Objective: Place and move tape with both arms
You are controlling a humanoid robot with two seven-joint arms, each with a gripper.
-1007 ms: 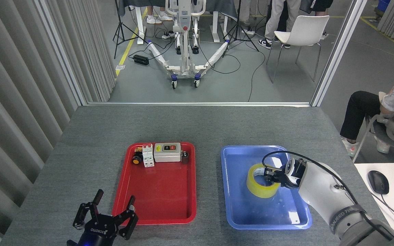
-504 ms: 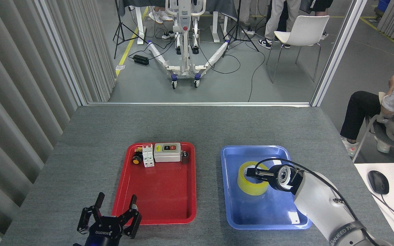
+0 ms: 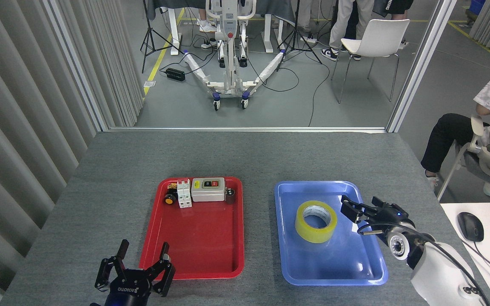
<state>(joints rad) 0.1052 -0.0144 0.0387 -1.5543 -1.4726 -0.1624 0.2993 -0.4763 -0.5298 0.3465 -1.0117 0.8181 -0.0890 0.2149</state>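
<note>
Right hand (image 3: pixel 352 208) has let go of the tape (image 3: pixel 315 221) and backed off toward the right edge of the blue tray (image 3: pixel 334 272); a second ago it was in the roll's core. Tape now lies flat on its side in the upper middle of the blue tray, a bit left of where it was held, nothing touching it. Reads as the placing done (judgement).

Right hand empty, fingers pointing left at the roll, just beside it but apart; how wide the fingers are can't be told from this angle.

Left hand (image 3: pixel 139 265) hovers over the counter (image 3: pixel 245 153) at the near-left corner of the red tray (image 3: pixel 198 259), fingers spread wide, holding nothing, barely shifted.
</note>
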